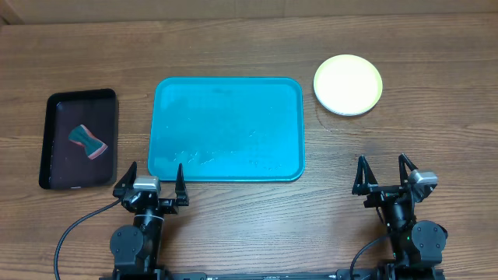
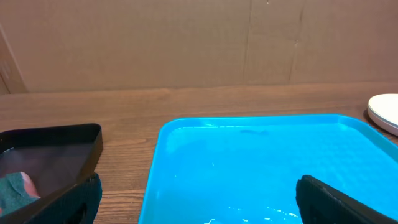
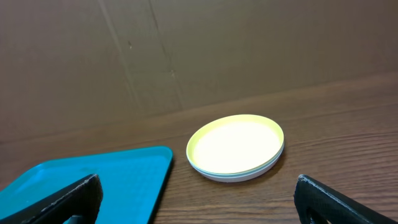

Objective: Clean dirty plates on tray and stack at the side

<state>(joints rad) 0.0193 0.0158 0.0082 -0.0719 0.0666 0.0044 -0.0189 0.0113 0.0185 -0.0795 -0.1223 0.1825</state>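
A teal sponge with a pink edge, pinched at its waist, lies askew. Around it sits a small black tray, whose glossy floor carries it. Beneath both spreads the wooden table. Far beyond the sponge, a brown cardboard wall stands.

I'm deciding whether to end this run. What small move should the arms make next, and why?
Probably none: I'd just leave both arms parked. The tray holds no plates, only faint wet streaks. The plates sit stacked to its right, and the sponge lies in the black tray. The left gripper and right gripper are open and empty.
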